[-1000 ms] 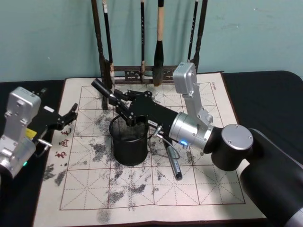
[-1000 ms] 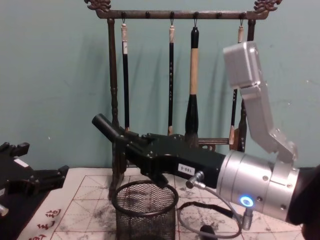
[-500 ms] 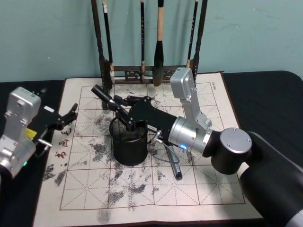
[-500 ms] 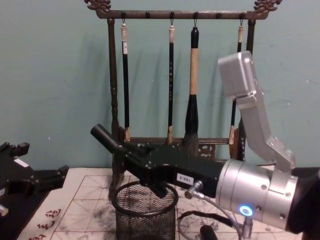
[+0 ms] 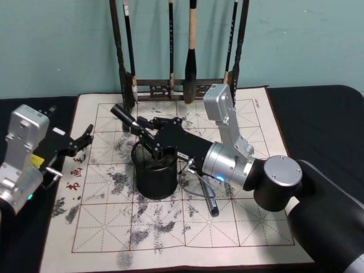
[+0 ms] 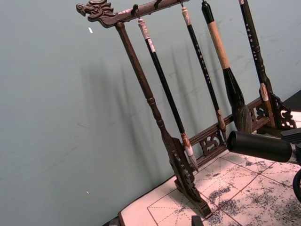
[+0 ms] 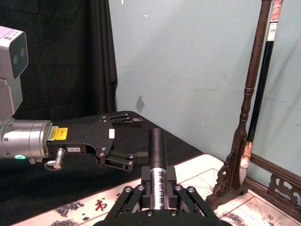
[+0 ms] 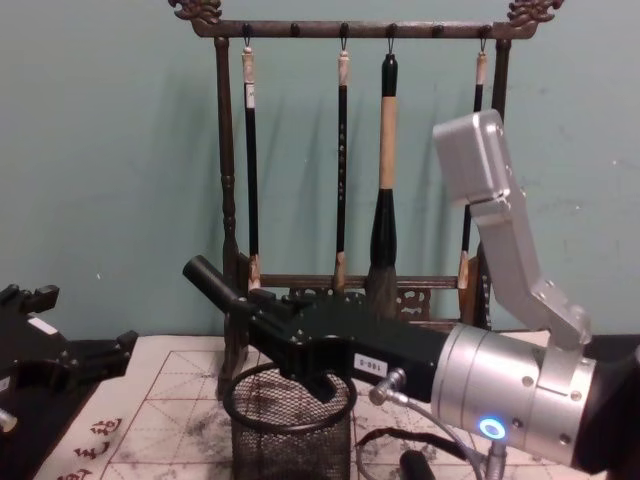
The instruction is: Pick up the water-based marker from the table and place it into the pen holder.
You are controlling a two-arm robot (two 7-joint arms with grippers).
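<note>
Locate the right gripper (image 5: 149, 137) near the middle of the table (image 5: 318, 114), directly above the far rim of the pen holder (image 5: 153, 183). Its fingers (image 7: 170, 178) are pressed against both sides of the marker (image 5: 126, 118), pinching it partway along its barrel. The marker is tilted: its free black end points up, away from the robot and to the left, and extends past the holder's rim. The gripper hides the lower end, so you cannot tell whether it has entered the holder. In the chest view, the right gripper (image 8: 262, 318) sits just above the mesh pen holder (image 8: 290, 445), with the marker (image 8: 210, 278) projecting up and to the left in front of the brush rack (image 8: 228, 150). In the right wrist view, the marker (image 7: 158, 150) stands between the two fingers, and printed text shows on its lower barrel. The pen holder stands upright on the ink-stained mat (image 5: 102, 227). A second pen (image 5: 211, 203) lies flat on the mat just to the right of the holder, beneath the right arm. The left gripper (image 5: 85, 138) hovers at the left edge of the mat, well apart from the holder, with its fingers spread and holding nothing. The rack stands at the far edge of the mat with brushes (image 5: 192, 51) hanging from it.
</note>
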